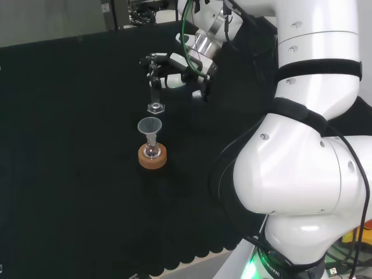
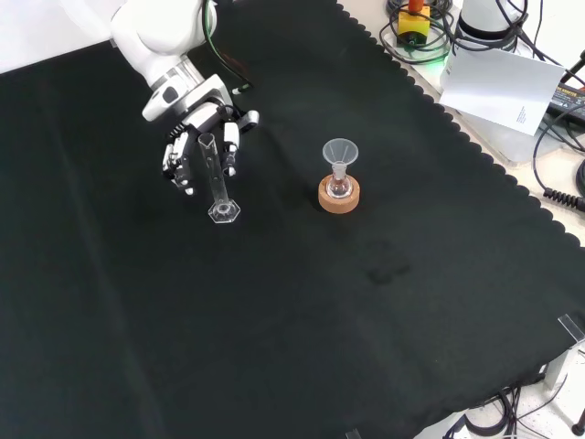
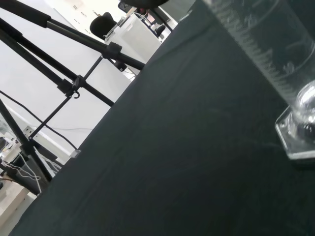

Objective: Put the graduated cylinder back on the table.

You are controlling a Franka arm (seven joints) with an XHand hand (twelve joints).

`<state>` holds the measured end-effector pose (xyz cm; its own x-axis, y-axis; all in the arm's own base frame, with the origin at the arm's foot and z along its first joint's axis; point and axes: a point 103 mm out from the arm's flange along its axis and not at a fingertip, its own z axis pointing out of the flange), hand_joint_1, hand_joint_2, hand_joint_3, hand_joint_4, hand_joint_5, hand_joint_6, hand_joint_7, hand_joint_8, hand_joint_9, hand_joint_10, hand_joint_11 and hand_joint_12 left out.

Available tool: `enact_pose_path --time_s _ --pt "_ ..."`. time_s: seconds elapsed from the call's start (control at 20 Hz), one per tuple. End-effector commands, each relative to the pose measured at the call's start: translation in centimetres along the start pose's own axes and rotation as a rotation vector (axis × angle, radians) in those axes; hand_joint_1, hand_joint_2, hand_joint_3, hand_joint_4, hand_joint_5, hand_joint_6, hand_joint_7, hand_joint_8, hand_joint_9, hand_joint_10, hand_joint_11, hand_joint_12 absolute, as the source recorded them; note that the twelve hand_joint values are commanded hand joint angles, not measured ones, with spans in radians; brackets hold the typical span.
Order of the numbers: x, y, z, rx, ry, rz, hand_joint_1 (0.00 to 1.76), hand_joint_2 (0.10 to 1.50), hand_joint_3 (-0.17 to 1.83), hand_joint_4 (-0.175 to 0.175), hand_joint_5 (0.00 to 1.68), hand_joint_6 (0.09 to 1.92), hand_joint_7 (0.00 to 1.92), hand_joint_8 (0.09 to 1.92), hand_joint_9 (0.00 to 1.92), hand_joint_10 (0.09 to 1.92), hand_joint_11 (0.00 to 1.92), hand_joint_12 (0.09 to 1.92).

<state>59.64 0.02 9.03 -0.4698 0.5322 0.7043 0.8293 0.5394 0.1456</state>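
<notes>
The clear graduated cylinder (image 1: 154, 88) stands nearly upright, its hexagonal foot (image 1: 155, 107) at or just above the black cloth; I cannot tell whether it touches. The black and white hand (image 1: 174, 74) reaches in from the right in the head view, fingers curled round the cylinder's upper part. In the front view the hand (image 2: 194, 137) comes from the top, with fingers on both sides of the cylinder (image 2: 214, 178), which leans a little, foot (image 2: 224, 212) lowest. The wrist view has the cylinder (image 3: 268, 44) close, its foot (image 3: 295, 140) near the cloth.
A small flask with a clear funnel (image 1: 149, 125) sits on a cork ring (image 1: 153, 157) just in front of the cylinder, and to its right in the front view (image 2: 339, 194). White paper (image 2: 503, 82) and cables lie beyond the cloth's scalloped edge. Black tripod legs (image 3: 69, 83) stand off the bench.
</notes>
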Motion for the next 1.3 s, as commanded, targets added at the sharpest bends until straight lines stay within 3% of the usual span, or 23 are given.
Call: enact_pose_path --time_s 0.05,0.55,1.3 --pt "0.7 -1.0 -2.5 -0.015 -0.067 0.029 0.86 0.98 -0.17 -0.042 0.41 0.33 0.43 0.61 0.85 0.09 0.42 1.3" --pt "4.8 -5.2 -7.9 -0.062 -0.204 0.086 0.84 0.96 -0.17 -0.042 0.41 0.22 0.34 0.63 0.78 0.09 0.35 1.34" --pt "14.9 -12.7 -12.1 -0.084 -0.437 0.168 0.83 0.97 -0.17 -0.043 0.41 0.19 0.32 0.63 0.76 0.09 0.34 1.34"
